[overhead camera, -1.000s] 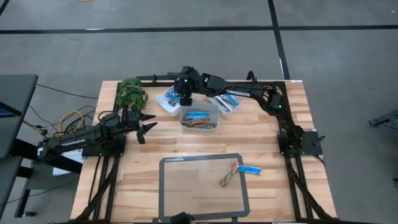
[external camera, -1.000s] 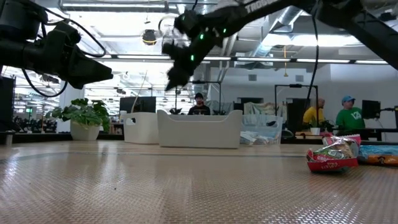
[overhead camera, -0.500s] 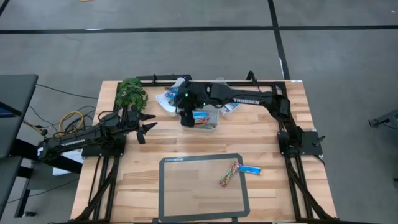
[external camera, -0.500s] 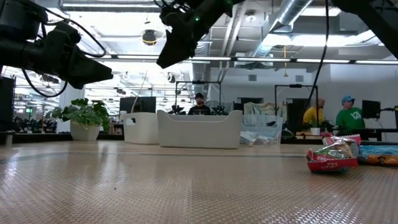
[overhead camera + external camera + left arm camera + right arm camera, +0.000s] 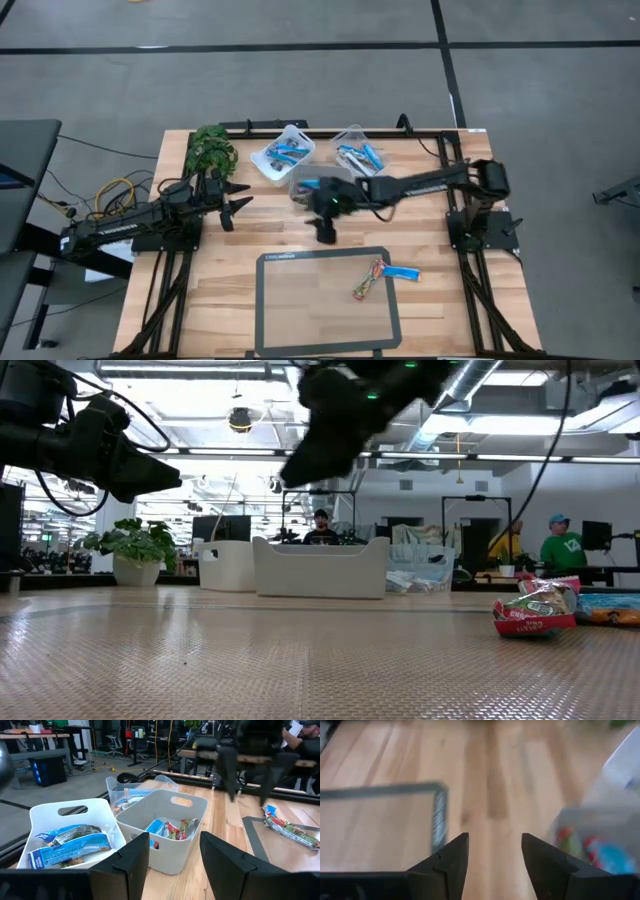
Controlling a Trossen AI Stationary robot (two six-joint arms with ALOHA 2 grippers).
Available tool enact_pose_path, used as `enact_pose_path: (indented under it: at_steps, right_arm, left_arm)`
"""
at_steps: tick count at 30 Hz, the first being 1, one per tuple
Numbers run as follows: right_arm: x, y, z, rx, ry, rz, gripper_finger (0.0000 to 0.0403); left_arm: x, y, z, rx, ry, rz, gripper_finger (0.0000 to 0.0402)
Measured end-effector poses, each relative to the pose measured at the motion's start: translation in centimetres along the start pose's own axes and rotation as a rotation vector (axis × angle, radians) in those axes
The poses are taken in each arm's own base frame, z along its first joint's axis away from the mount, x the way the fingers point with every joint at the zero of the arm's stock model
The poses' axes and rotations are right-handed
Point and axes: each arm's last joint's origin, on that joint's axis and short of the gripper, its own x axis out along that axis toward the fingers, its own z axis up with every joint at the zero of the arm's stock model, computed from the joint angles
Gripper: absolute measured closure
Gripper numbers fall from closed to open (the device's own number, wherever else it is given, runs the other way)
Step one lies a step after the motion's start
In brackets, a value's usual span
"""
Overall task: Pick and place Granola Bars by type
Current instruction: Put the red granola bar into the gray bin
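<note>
Right tool (image 5: 326, 229) hangs over the bench (image 5: 430, 225) between the middle tub (image 5: 300, 182) and the grey mat's (image 5: 300, 300) far edge, fingers spread, nothing held. Left tool (image 5: 236, 205) waits at the bench's left side, also released and empty. Granola Bars: one mixed lies on the mat (image 5: 385, 273), one blue across its right edge; blue ones fill the two far tubs (image 5: 283, 153); mixed ones sit in the middle tub. Plant (image 5: 211, 149) at the far left corner.
</note>
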Motion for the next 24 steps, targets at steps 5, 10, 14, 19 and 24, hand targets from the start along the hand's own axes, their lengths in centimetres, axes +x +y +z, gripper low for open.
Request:
enact_pose_path:
  at_steps: [5, 10, 14, 19, 24]
  right_arm:
    - [-2.6, 3.4, -3.8, 0.024, 0.058, 0.064, 0.0227]
    - [-4.9, 6.5, -7.8, 0.009, 0.144, 0.132, 0.0227]
    - [-6.1, 8.9, -10.6, -0.122, 0.219, 0.193, 0.0227]
    - [-7.5, 12.2, -12.4, -0.455, 0.256, 0.299, 0.0227]
    - [-8.3, 14.5, -13.6, -0.740, 0.263, 0.313, 0.0227]
  left_arm:
    - [0.0, 0.0, 0.0, 0.000, 0.000, 0.000, 0.0233]
    - [0.0, 0.0, 0.0, 0.000, 0.000, 0.000, 0.0233]
    - [0.0, 0.0, 0.0, 0.000, 0.000, 0.000, 0.0233]
    - [0.0, 0.0, 0.0, 0.000, 0.000, 0.000, 0.0233]
    - [0.0, 0.0, 0.0, 0.000, 0.000, 0.000, 0.0233]
